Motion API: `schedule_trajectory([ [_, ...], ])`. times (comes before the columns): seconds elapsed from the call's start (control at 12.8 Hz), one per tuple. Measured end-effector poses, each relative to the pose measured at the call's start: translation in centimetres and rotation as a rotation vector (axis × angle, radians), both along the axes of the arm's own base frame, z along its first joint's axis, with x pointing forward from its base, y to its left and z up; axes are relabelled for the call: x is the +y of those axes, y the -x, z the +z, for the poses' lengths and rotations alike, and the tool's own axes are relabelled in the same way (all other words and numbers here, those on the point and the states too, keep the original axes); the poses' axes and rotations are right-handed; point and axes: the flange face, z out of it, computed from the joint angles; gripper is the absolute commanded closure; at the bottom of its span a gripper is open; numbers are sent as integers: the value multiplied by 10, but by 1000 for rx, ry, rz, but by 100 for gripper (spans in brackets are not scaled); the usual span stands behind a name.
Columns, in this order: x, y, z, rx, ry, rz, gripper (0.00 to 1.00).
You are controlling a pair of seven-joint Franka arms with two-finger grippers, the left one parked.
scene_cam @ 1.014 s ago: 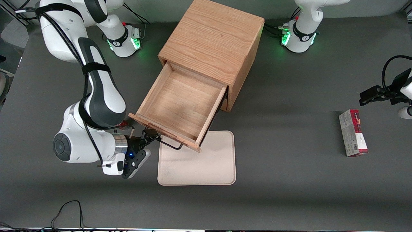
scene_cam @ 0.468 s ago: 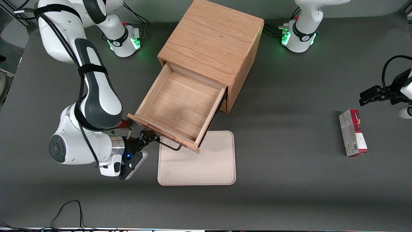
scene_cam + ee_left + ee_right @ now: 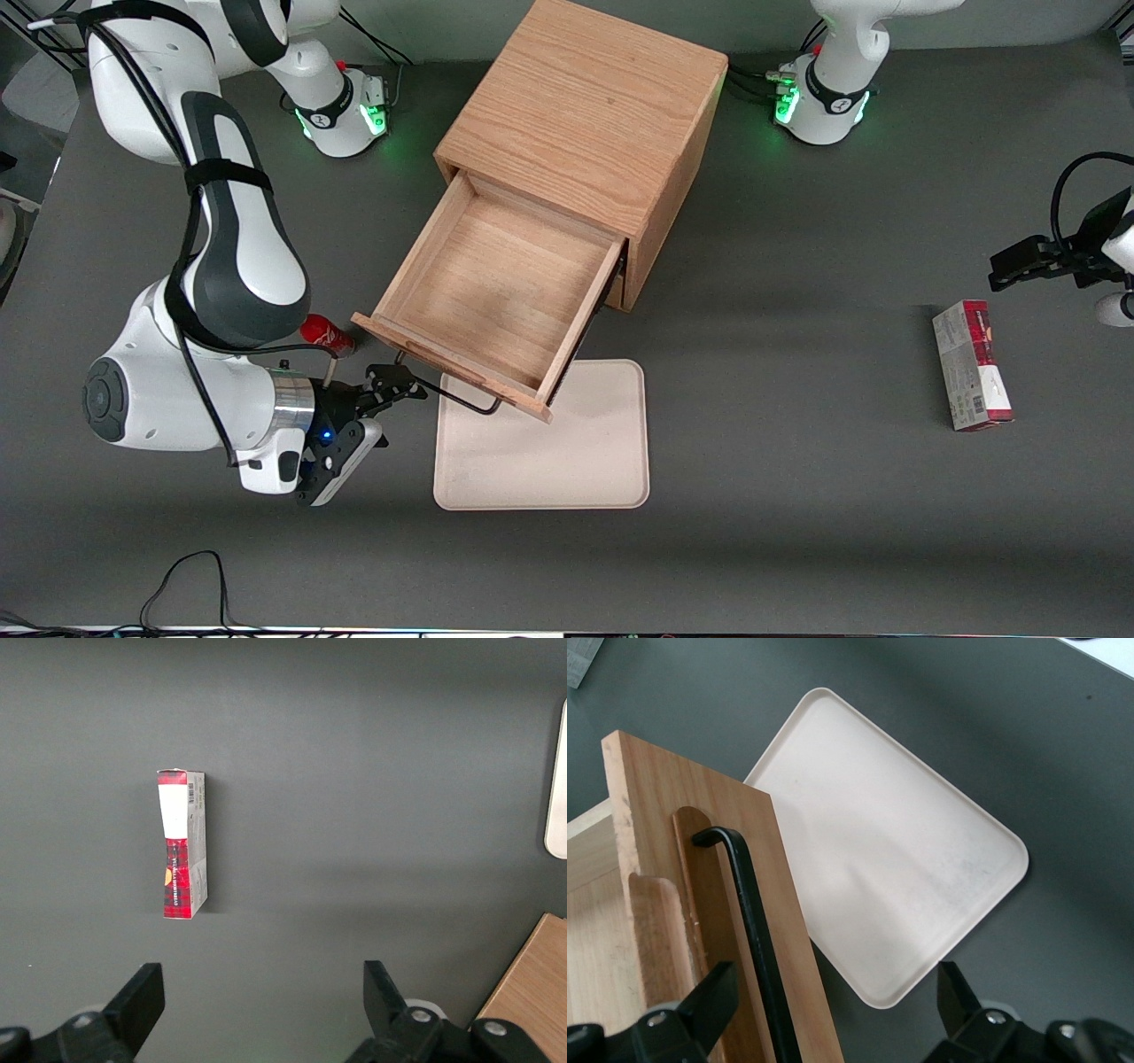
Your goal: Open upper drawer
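— Where's the hand (image 3: 394,387) now, relative to the upper drawer (image 3: 496,292)?

— Just off the end of the drawer's front panel, on the working arm's side, close to the tip of the black wire handle (image 3: 447,392). From the wrist camera the fingers (image 3: 709,1001) stand wide apart, with the handle bar (image 3: 753,921) between them, and I can't see either pad pressing on it. So open, holding nothing.

— And which way does the handle run?

— Along the drawer front, slanting across the counter (image 3: 797,496). The drawer slides at right angles to that, out of the cabinet (image 3: 585,115) toward the front camera. Any further pull would have to follow that line, not the bar's.

— Does it need more pull?

— I'd say hardly. The drawer's well out, its bare oak floor showing, nothing inside. Its front corner hangs over the beige tray (image 3: 567,461).

— How does it look?

— Wide, shallow, light oak with a recessed groove under the handle. I'd judge the job is about done
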Motion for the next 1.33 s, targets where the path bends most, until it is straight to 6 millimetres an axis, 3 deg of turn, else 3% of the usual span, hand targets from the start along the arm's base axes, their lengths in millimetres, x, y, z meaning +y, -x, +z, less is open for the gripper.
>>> schedule_trajectory([
  [0.23, 5, 4, 1, 18, -3, 16, 0],
  [0.39, 0, 8, 12, 30, 10, 29, 0],
  [0.78, -27, 35, 78, 34, 163, 76, 0],
  [0.86, -41, 43, 91, 46, 187, 62, 0],
  [1.01, -89, 59, 109, 69, 234, -3, 0],
  [1.17, -138, 74, 114, 92, 308, -67, 0],
  [1.33, -171, 90, 112, 124, 367, -122, 0],
])
